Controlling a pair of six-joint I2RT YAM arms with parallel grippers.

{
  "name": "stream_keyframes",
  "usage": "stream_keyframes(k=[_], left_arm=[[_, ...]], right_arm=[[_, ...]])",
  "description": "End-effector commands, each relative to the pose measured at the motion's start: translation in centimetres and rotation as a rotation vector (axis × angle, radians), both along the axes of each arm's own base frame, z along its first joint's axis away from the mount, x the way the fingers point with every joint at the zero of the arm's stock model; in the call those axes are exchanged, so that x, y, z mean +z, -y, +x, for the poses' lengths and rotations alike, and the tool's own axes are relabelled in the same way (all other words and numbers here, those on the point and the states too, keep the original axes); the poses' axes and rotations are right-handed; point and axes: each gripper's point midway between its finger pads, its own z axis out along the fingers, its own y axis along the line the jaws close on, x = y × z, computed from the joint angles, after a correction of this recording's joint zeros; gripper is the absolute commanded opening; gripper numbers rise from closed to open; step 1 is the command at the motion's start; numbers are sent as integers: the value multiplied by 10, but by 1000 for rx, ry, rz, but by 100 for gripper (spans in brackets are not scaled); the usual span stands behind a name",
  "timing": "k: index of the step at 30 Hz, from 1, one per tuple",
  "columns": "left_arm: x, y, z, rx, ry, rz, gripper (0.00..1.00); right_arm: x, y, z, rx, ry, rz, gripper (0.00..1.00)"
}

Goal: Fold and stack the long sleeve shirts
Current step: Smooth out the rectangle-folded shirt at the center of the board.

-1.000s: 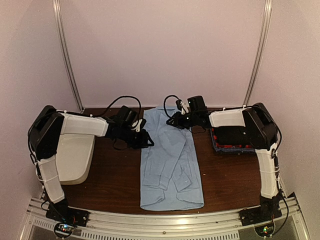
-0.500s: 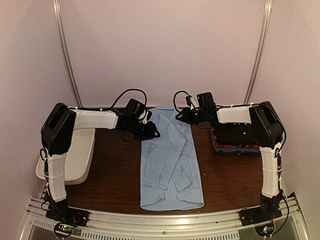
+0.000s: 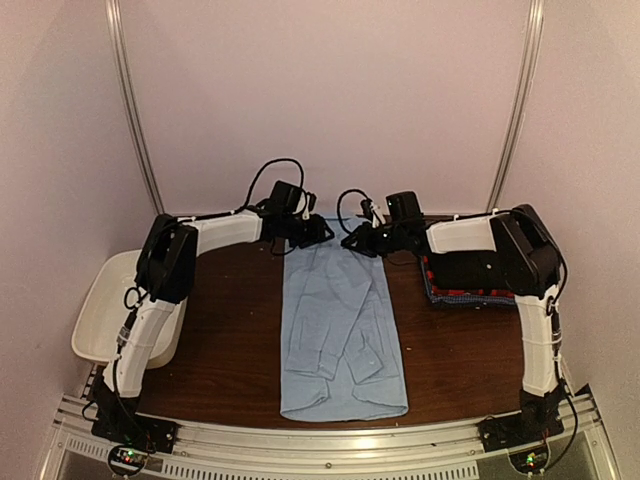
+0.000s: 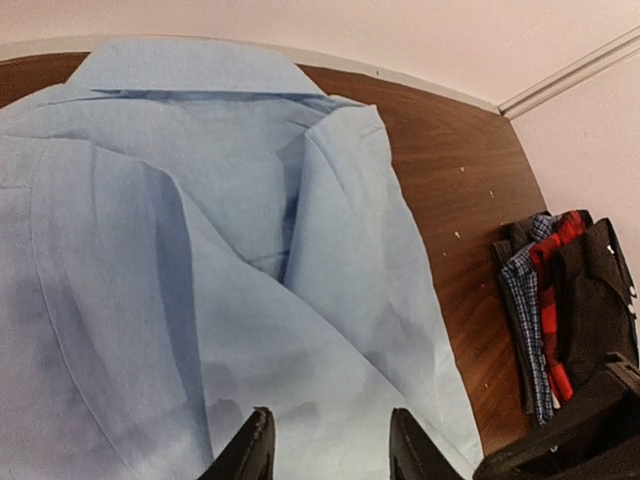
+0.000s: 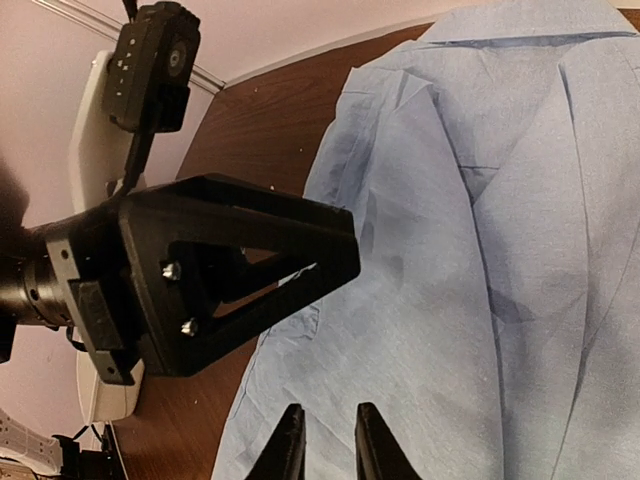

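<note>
Nearest, light blue shirt: mid-table, sleeves folded in; soft, limp, light; best pinched at the shoulders.
White tub, left: no contents visible.
Folded stack, right: black over red and blue check.
Left gripper: fingers apart over the collar end, holding nothing.
Right gripper: narrowly apart, nothing held.
</note>
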Motion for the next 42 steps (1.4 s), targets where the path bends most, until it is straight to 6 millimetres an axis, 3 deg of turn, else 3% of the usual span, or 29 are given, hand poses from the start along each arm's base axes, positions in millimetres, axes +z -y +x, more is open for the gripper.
stream_keyframes(k=[1,6,11,18,22,28,33,36,42], left_arm=[[0,-1,39,-13,79,-84,41],[-14,13,56,-56,78,-183,42],[-27,17,59,-49,55,-232,42],[-33,14,61,-42,40,-242,42],[-10,2,72,-12,87,-226,41],[61,-20,85,42,237,-180,41],[99,-24,80,38,303,-179,42],[105,-12,68,-12,298,-210,40],[76,26,37,-102,238,-250,37]], right_arm=[[-18,-8,8,12,-32,28,19],[-35,-8,18,-7,-62,32,18],[-57,11,34,-85,-114,40,16],[-83,25,35,-128,-173,-3,14],[-80,26,33,-126,-176,13,14],[-70,23,32,-110,-160,23,15],[-67,24,33,-110,-150,17,15],[-66,23,33,-106,-147,18,15],[-57,23,34,-109,-130,21,15]])
